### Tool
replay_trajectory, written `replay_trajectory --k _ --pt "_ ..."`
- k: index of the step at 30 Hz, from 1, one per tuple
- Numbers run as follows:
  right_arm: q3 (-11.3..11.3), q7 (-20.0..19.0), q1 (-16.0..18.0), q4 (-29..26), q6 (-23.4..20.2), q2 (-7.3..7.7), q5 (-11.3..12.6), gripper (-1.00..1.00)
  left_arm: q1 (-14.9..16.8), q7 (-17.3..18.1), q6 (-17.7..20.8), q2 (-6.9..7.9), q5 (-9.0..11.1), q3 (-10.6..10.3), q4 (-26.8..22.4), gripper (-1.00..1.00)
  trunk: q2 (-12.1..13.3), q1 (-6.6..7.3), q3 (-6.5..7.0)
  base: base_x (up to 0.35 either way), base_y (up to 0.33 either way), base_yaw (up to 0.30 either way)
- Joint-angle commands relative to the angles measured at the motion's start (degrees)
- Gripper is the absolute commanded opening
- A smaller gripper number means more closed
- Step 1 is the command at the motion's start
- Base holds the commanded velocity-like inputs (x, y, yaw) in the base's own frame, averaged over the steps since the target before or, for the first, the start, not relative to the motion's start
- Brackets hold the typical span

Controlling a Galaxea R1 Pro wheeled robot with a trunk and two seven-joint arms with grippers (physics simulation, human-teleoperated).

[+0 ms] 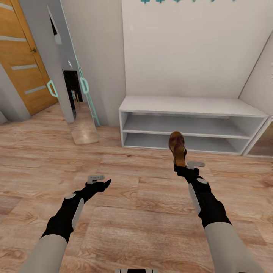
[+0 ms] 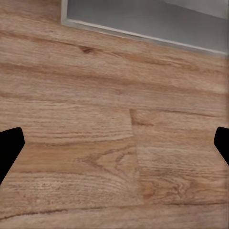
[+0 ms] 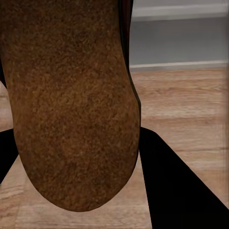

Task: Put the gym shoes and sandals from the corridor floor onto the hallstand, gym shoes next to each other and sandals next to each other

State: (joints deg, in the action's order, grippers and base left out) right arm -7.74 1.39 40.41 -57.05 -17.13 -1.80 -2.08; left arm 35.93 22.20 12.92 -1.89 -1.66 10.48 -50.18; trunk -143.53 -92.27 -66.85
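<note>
My right gripper (image 1: 181,165) is shut on a brown sandal (image 1: 177,147), held off the wood-grain floor (image 1: 125,212) just in front of the hallstand (image 1: 189,105). The sandal points toward the rack's lower shelf. In the right wrist view the sandal's brown sole (image 3: 67,100) looms close, with a black finger (image 3: 176,186) beside it. My left gripper (image 1: 102,185) hangs low over bare floor to the left, open and empty; its two black fingertips (image 2: 9,148) sit at the edges of the left wrist view. Both tiers of the rack are bare. The gym shoes and the other sandal are out of view.
A wooden door (image 1: 22,57) stands at the far left, and a leaning mirror with teal handles (image 1: 81,87) stands left of the rack. White walls close in behind and to the right of the rack. Teal letters (image 1: 182,1) show at the top edge.
</note>
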Motion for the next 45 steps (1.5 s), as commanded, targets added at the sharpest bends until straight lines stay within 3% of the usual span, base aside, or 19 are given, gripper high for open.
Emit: replay_trajectory --k 1,20,31,45 --pt "-0.08 0.12 0.02 -0.08 -0.36 -0.04 -0.03 -1.0 0.02 0.48 0.44 -0.09 -0.18 0.33 -0.1 1.0 -0.01 0.0 0.05 0.0 0.0 -0.067" --pt "-0.09 0.18 0.02 -0.08 -0.36 -0.04 -0.09 -1.0 0.01 0.48 0.48 -0.09 -0.18 0.33 -0.1 1.0 -0.01 0.0 1.04 0.038 0.0 -0.041" --pt "-0.08 0.18 0.02 -0.08 -0.36 -0.04 -0.08 -1.0 0.02 0.48 0.49 -0.1 -0.18 0.33 -0.1 1.0 -0.01 0.0 1.3 0.315 -0.043 -0.257" --pt "-0.1 0.18 0.02 -0.08 -0.36 -0.04 -0.03 -1.0 0.01 0.48 0.44 -0.11 -0.18 0.33 -0.1 1.0 -0.01 0.0 1.67 0.192 -0.21 -0.282"
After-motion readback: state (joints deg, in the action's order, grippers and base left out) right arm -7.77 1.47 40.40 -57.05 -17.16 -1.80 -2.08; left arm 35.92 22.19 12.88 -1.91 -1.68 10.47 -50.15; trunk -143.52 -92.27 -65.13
